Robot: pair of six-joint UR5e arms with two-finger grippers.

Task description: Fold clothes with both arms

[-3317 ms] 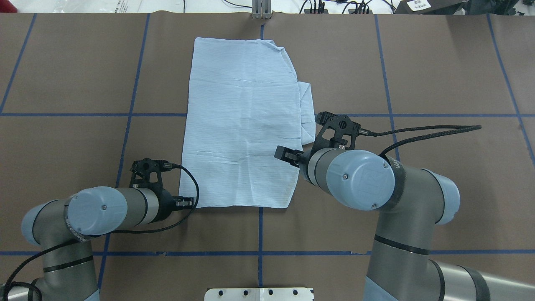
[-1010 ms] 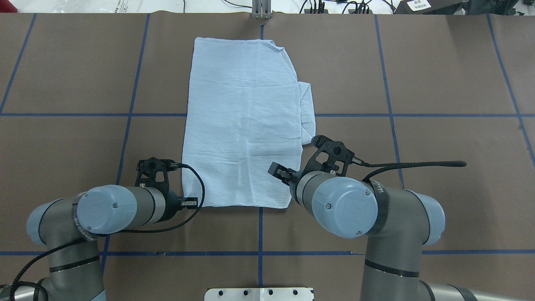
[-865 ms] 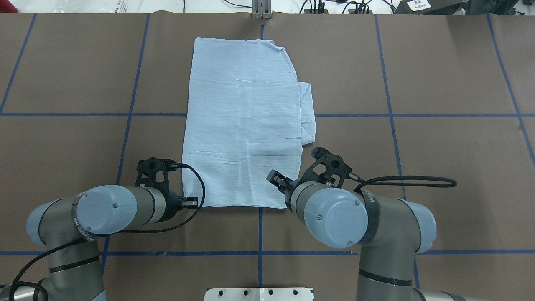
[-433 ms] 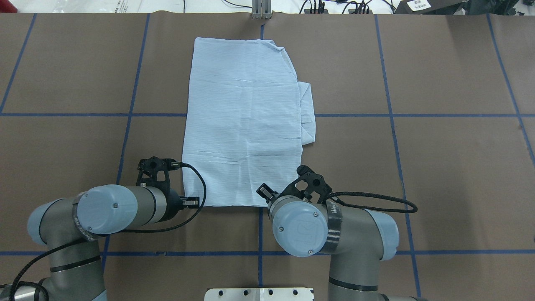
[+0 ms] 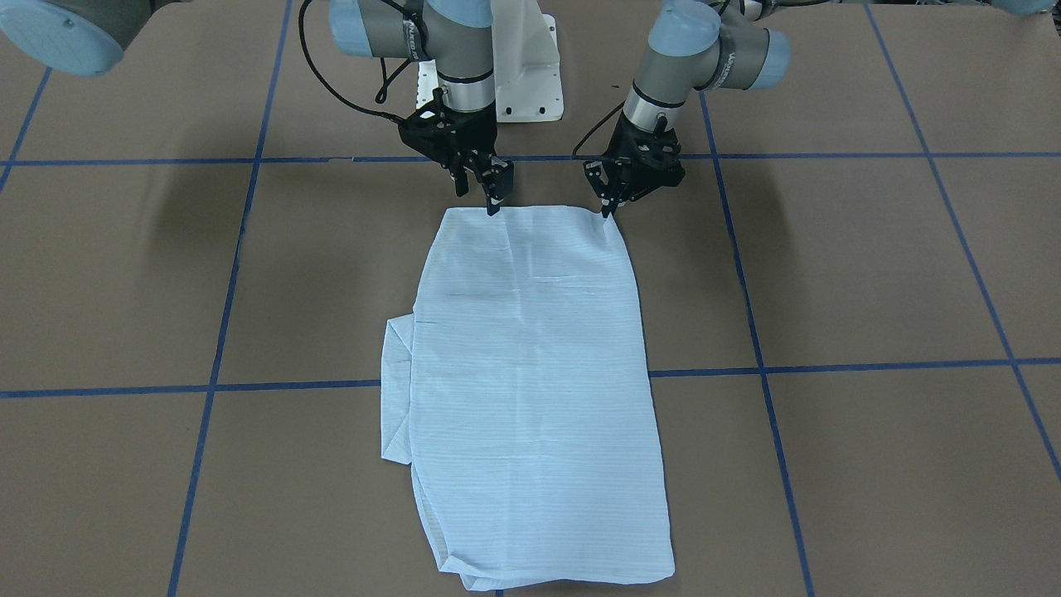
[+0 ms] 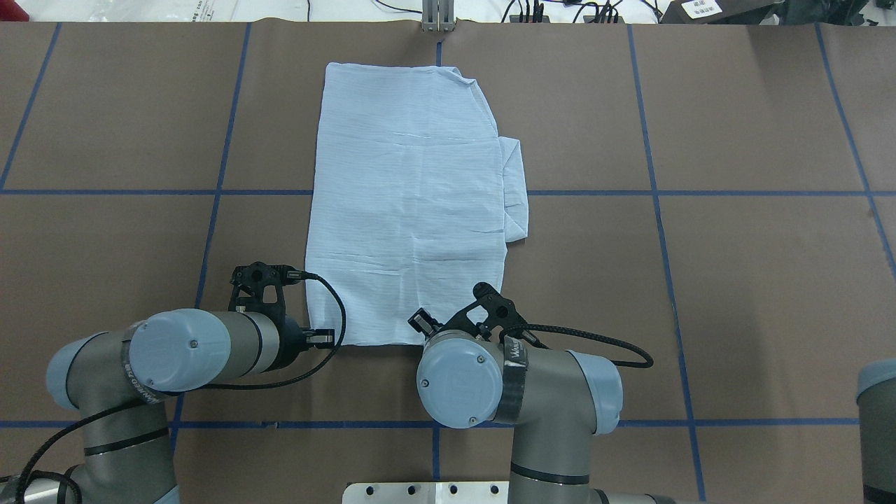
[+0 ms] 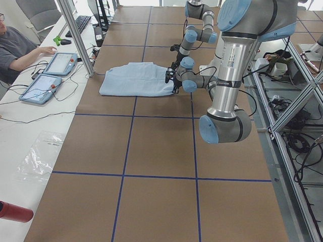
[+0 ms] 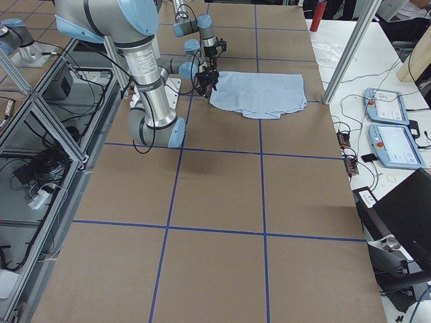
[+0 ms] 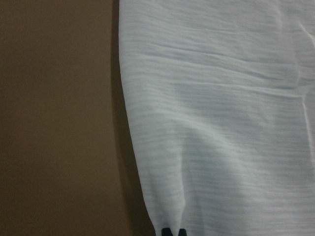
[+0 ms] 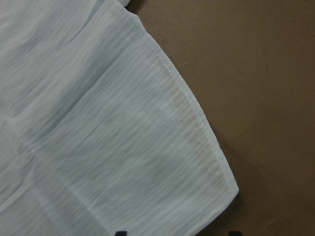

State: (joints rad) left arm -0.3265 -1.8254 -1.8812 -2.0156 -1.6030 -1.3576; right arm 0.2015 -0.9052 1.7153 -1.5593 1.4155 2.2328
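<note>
Swung the right claw (image 6: 420,323) back from the shirt (image 6: 409,196) flank to hover, part open, over the near hem by its right corner, keeps the left claw (image 6: 322,339) pinched on the left corner, leaves the shirt flat on the desk (image 6: 735,280), long axis running straight away from both.

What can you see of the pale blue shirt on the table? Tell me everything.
The shirt is thin, pale-blue, finely striped cloth, folded into a long, creased rectangle lying flat on the brown table. A folded flap juts from one long side. The left gripper pinches one corner nearest the robot between its fingers; the right gripper hangs open over the other.
</note>
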